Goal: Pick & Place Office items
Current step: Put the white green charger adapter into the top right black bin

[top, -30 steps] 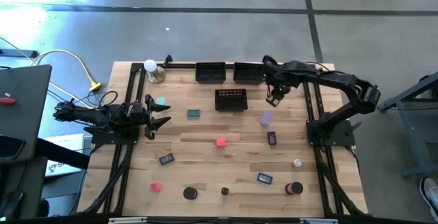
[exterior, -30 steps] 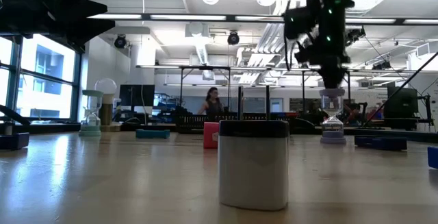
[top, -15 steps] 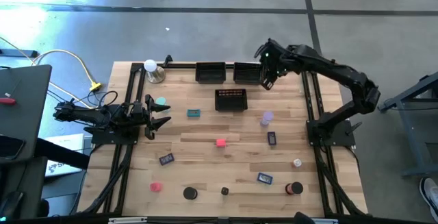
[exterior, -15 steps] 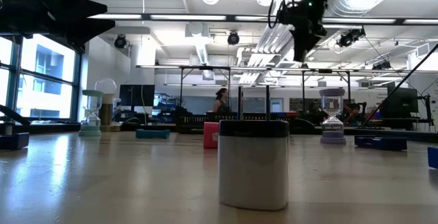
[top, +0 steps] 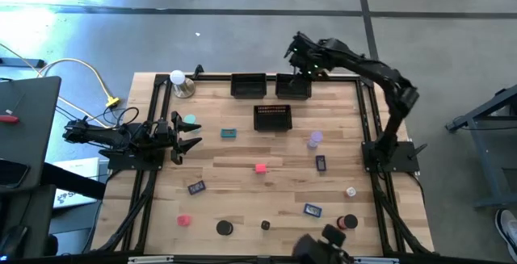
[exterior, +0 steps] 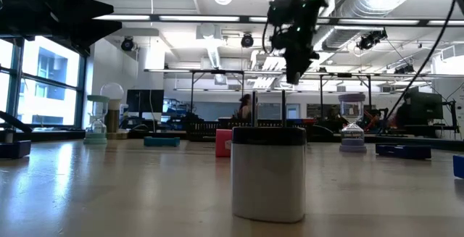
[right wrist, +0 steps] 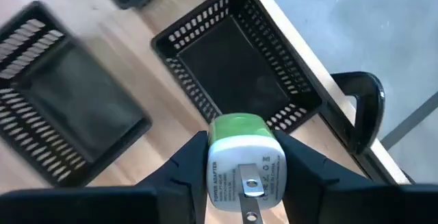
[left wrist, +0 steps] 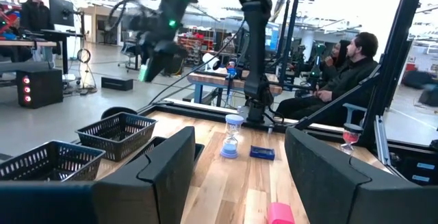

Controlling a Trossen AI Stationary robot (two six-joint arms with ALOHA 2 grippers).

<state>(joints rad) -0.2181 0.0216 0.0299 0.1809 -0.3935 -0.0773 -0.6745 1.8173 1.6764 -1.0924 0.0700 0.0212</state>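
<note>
My right gripper [top: 297,54] hangs high over the table's far edge, shut on a white plug block with a green end [right wrist: 241,159]. It sits above the right far black mesh tray [top: 293,86], which shows in the middle of the right wrist view [right wrist: 239,73]. My left gripper [top: 190,135] rests open at the table's left side, beside a teal piece [top: 189,121]. Small items sit on the wood: a teal block [top: 229,133], a pink cube [top: 260,168], an upright lavender hourglass [top: 314,140], dark blue blocks [top: 321,163], and black discs [top: 224,228]. My right gripper pinches the white and green block by its two opposite side faces [right wrist: 213,162], one finger [right wrist: 185,166] on each side. Its metal prongs [right wrist: 248,190] face back toward the wrist. The fingers point down from above, and the block is lifted clear over the tray.
Two mesh trays stand along the far edge [top: 248,85] and a third sits nearer the middle [top: 273,117]. A white ball on a metal base [top: 178,80] stands at the far left corner. Black frame rails run along both sides. People sit beyond the table [left wrist: 349,66].
My right gripper has risen and swung from near the middle tray toward the table's far edge and somewhat left, carrying the plug block. It is shut on the block now. A dark shape has come into the high view at the near edge.
</note>
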